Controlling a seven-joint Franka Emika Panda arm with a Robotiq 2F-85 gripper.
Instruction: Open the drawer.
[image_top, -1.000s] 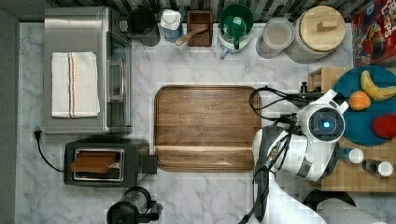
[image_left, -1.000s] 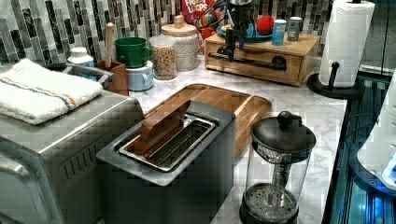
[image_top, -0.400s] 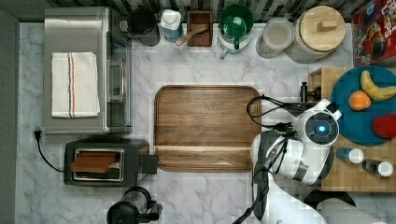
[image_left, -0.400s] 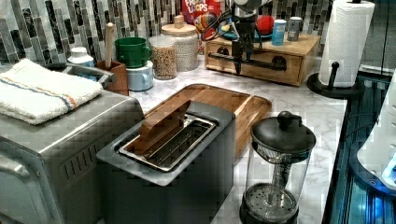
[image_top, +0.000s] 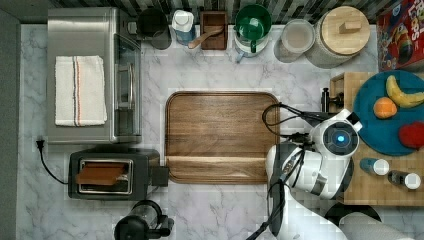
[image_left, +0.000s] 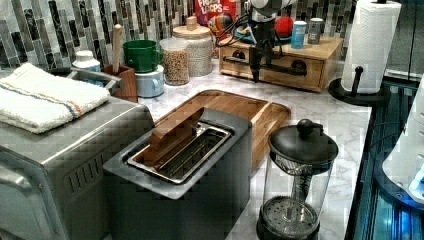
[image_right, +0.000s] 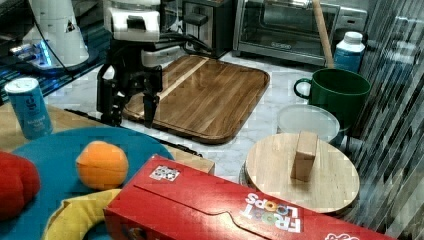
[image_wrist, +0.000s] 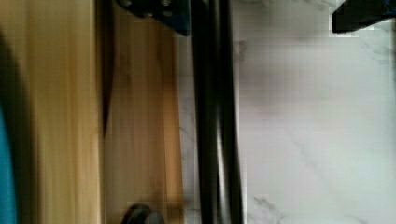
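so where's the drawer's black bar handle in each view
top view: the handle is a short black stretch at the top view's right, on the drawer edge facing the cutting board.
left view: a long bar across the drawer front, far back.
right view: a thin dark line at the right view's left, below the drawer top.
wrist view: a dark bar beside the wood front.
shared landmark: the cutting board.

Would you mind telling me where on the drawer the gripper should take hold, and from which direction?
Grip the long black bar handle across the drawer front, probably mid-span between its two mounts. It stands off the wood, leaving a gap for one finger behind. Come from above, as the gripper hangs now, open, fingers pointing down.
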